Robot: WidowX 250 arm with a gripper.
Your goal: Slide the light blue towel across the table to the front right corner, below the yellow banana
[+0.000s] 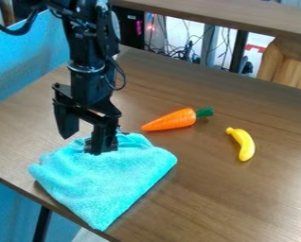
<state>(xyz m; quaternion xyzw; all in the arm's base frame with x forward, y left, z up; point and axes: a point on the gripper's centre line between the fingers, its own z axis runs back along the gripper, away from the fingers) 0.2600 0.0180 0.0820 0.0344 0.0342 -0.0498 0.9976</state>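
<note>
My black gripper (82,143) hangs at the left of the camera view with its two fingers spread apart. A folded turquoise cloth (109,182) lies beneath and in front of it, near the table's front left edge. The right finger's tip overlaps the cloth's upper part; whether it presses on the fabric I cannot tell. Just beyond the cloth's upper right side is an orange carrot (171,120) with a green top pointing right. Farther right, a yellow banana (243,143) rests on the wood.
The brown wooden table (210,203) has its near left edge close beside the cloth. A raised wooden ledge (235,18) runs behind it, with cables and a wooden piece (286,64) beyond the far edge. A blue surface (23,64) stands at the upper left.
</note>
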